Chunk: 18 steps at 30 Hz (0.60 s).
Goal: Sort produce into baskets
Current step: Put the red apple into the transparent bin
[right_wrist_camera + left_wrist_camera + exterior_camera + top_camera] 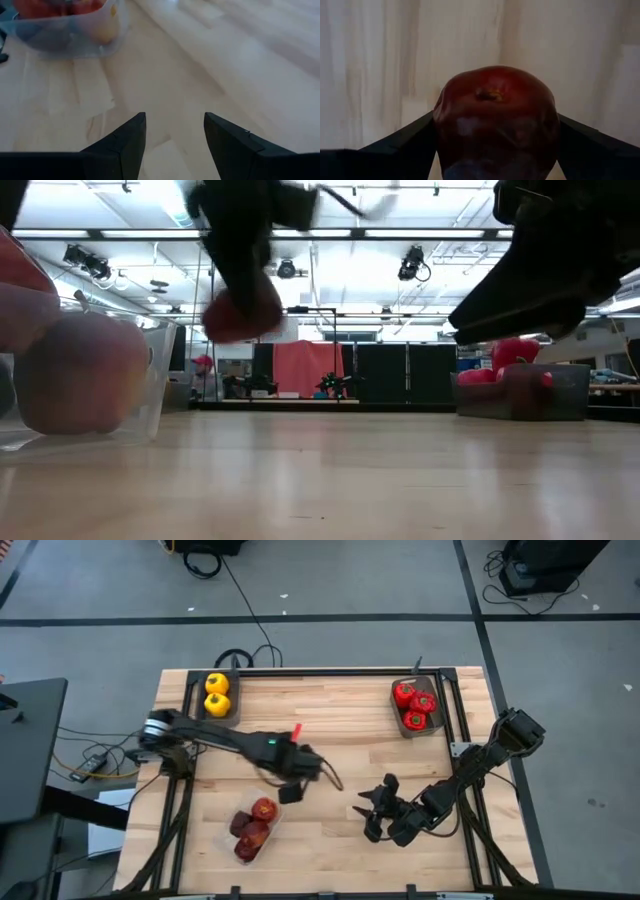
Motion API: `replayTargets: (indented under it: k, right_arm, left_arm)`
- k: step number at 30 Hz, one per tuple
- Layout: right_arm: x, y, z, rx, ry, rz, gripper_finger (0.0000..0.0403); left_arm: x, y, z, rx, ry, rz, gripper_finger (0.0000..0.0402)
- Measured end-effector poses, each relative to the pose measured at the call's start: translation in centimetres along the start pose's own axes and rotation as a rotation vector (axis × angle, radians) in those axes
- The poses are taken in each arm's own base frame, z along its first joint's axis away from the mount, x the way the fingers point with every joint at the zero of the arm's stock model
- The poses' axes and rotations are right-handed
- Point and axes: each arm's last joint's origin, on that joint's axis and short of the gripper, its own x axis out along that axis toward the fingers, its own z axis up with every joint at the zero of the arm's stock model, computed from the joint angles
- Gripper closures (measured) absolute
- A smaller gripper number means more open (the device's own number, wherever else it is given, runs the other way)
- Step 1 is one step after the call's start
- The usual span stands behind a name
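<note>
My left gripper (297, 780) is over the table's middle, shut on a dark maroon fruit (495, 120). The fruit also shows in the low view (243, 315), above the tabletop. A clear tray (254, 830) near the front holds several maroon fruits (262, 810). It shows too in the low view (100, 380) and the right wrist view (70, 30). Two yellow peppers (217, 695) lie in a dark tray at the far left. Red peppers (415, 705) lie in a dark tray (520, 390) at the far right. My right gripper (175, 130) is open and empty at the front right (375, 812). My left gripper pinches the maroon fruit between its two fingers, one on each of two opposite sides (437, 130). The fingers (405, 140) come from above, pointing down. The fruit's dimpled end (489, 93) faces the wrist. The fruit is lifted clear of the table.
Bare wooden tabletop (340, 730) lies between the trays. A black frame rail (330, 670) runs along the far edge, and cables (240, 658) lie behind it.
</note>
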Motion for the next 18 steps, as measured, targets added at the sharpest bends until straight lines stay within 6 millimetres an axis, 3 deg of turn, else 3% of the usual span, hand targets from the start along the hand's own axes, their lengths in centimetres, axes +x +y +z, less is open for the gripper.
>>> replayTargets:
  k: [6, 10, 15, 18]
  right_arm:
    - [0.0, -0.2, 0.2, 0.005, -0.060, -0.049, 0.0192]
    - [0.4, -0.3, 0.6, 0.026, -0.057, -0.040, 0.0192]
    - [1.3, -0.5, 1.4, 0.078, -0.041, -0.014, 0.0192]
    - [1.6, -0.6, 1.9, 0.115, -0.050, 0.007, 0.0192]
  left_arm:
    - [-6.7, -1.3, -5.1, -0.265, 0.067, -0.023, 0.0070]
    - [-9.5, -4.1, -8.6, -0.304, 0.160, -0.107, 0.0064]
    - [-11.2, -8.3, -11.3, -0.324, 0.157, -0.192, 0.0063]
    - [-11.3, -10.3, -12.3, -0.334, 0.144, -0.199, 0.0063]
